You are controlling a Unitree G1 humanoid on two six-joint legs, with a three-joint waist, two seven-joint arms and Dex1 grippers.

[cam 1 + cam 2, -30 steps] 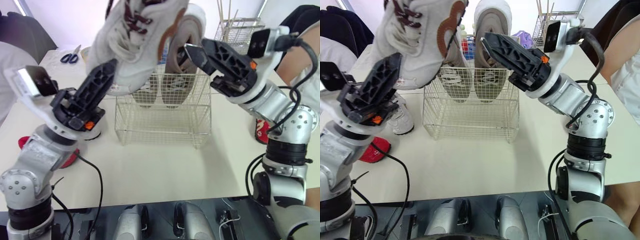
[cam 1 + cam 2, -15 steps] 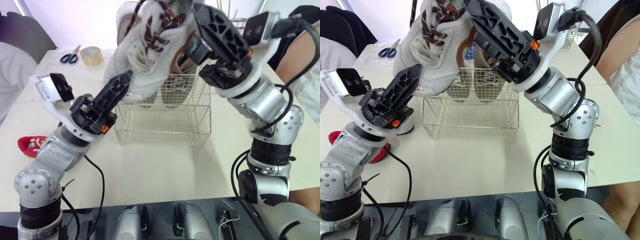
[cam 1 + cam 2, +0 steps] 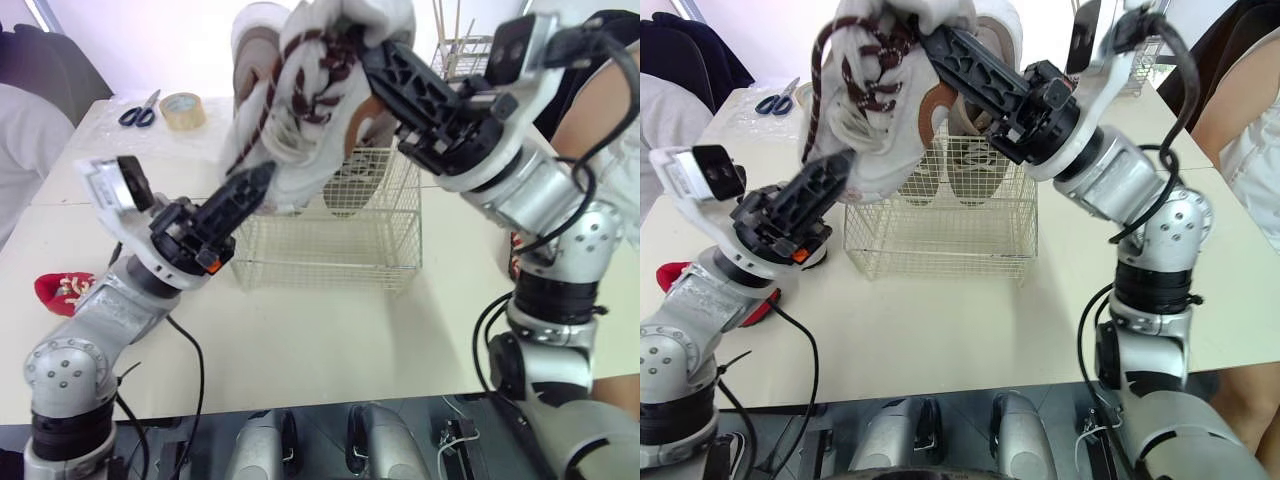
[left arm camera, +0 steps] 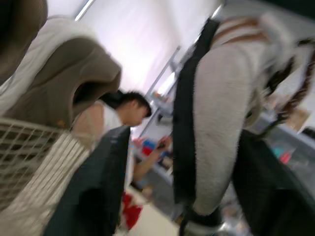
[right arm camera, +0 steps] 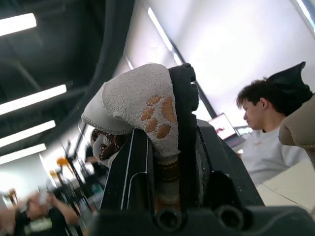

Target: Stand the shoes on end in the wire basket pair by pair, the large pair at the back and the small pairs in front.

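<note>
Sneaker (image 3: 305,115), small and off-white with brown-and-white laces, hangs in the upper middle of the head views, above the wire basket (image 3: 330,250) and not yet inside it. The right arm rises from the lower right, bends at the elbow and reaches up and leftward over the basket. The right gripper (image 3: 940,52) has its jaws clamped on the sneaker's collar, where brown paw-print marks show between the fingers in the right wrist view.

The left arm comes up from the lower left, its forearm slanting toward the basket's upper left corner. The left gripper (image 3: 255,182) is just under the sneaker with its jaws apart. In the left wrist view, part of the sneaker lies between them, and I cannot tell whether it is pinched.

Two pale shoes (image 3: 975,172) stand on end behind the basket's wire. The cream desk (image 3: 330,330) also carries a red shoe (image 3: 62,290) at mid-left, with scissors (image 3: 138,110) and a tape roll (image 3: 182,108) in the upper left. A second wire rack (image 3: 468,55) stands at the upper right. A person (image 5: 268,123) in a white top sits in the background under ceiling strip lights (image 5: 19,22).
</note>
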